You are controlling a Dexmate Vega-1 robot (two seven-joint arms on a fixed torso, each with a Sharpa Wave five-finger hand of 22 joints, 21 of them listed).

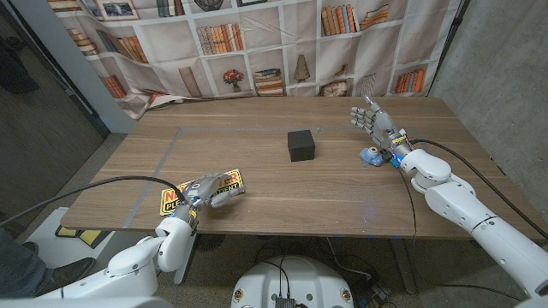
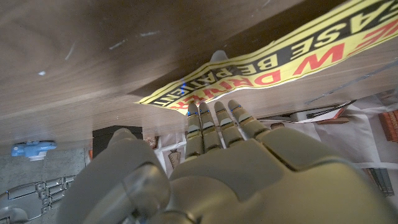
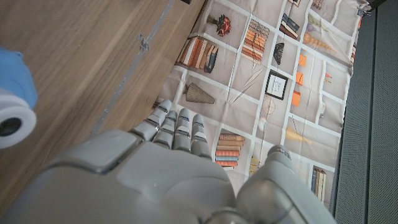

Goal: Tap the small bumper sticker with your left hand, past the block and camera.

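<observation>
From the head view, the yellow and black bumper sticker (image 1: 204, 192) lies near the table's front edge on the robot's left side, and the left hand (image 1: 208, 193) sits right on top of it, fingers laid over the sticker's middle and pointing toward the table's centre. The left arm comes up from the bottom corner, forearm low over the table edge (image 1: 282, 231). The black block (image 1: 300, 145) stands well apart, near the middle of the table, and a small blue camera (image 1: 372, 155) lies further to the right, just beside the right hand (image 1: 375, 121). That right hand stands upright near the table's right side with its fingers spread and nothing in it, palm facing roughly toward the block.

In the left wrist view, the hand (image 2: 217, 162) has its fingers (image 2: 214, 121) stretched out straight and side by side, their tips at the edge of the sticker (image 2: 280, 59); the tips seem to touch the sticker, though the angle makes the contact hard to judge. It grips nothing. The blue camera (image 2: 32, 149) and the block (image 2: 118, 134) show beyond.

In the right wrist view, the right hand (image 3: 155, 174) is extended, fingers (image 3: 177, 127) apart from the thumb, holding nothing, with the blue camera (image 3: 13, 102) close by on the wood.
</observation>
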